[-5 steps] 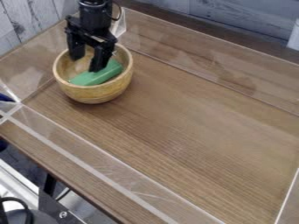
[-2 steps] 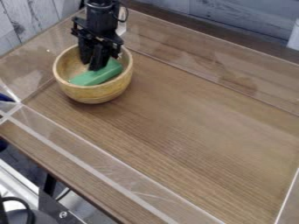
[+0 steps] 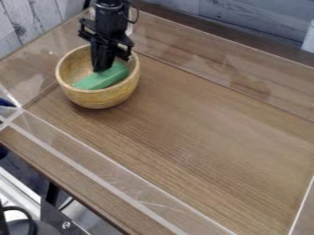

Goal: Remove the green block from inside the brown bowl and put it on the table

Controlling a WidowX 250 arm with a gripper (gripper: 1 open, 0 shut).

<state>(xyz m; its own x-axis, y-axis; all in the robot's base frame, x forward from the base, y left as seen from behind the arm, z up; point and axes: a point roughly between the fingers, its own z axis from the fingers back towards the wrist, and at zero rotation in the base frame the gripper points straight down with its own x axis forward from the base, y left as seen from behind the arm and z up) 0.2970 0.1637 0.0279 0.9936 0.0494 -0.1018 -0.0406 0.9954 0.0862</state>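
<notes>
Black gripper (image 3: 108,66) stood in a round tan wooden bowl (image 3: 73,97), fingers clamped on a small green block (image 3: 95,83); the grasp looked made. Next: lift clear, onto the brown wooden table (image 3: 196,138).

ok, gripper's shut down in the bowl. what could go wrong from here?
1. The gripper has closed at the far end of the green block, not its middle. Whether it truly has a hold can't be seen, so the block may tilt or slip on lifting.
2. The fingers sit near the brown bowl's far wall, so the bowl could get dragged.
</notes>
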